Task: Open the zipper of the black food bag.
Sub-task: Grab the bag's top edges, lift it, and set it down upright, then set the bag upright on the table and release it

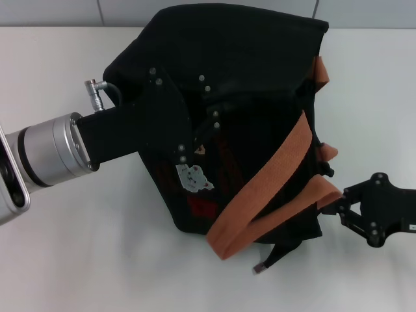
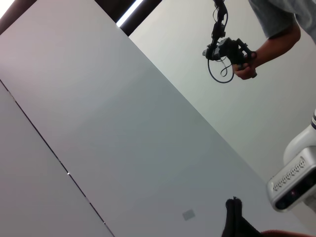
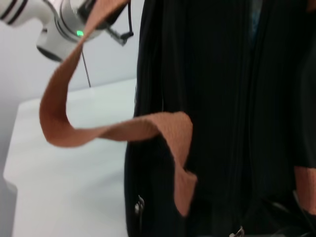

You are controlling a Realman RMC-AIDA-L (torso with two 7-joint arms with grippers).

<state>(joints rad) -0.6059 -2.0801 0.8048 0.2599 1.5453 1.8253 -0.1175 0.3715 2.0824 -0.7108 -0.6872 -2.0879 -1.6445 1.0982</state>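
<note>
The black food bag (image 1: 240, 84) stands tilted in the middle of the white table, with orange-brown handles (image 1: 273, 188) draped down its near side. A white bear patch (image 1: 194, 177) and a red mark (image 1: 203, 207) show on its face. My left gripper (image 1: 170, 123) holds the bag's upper middle, dark against the fabric. My right gripper (image 1: 330, 205) sits at the bag's lower right edge, just under a handle loop. In the right wrist view the bag (image 3: 217, 98) fills the middle and right of the frame, with two small silver pulls (image 3: 139, 205) (image 3: 239, 231). I cannot tell which belongs to the zipper.
A thin black strip with a silver end (image 1: 261, 266) hangs from the bag's near bottom corner. The white table (image 1: 78, 260) lies around the bag. The left wrist view shows a wall and a person's arm (image 2: 269, 47) holding a device.
</note>
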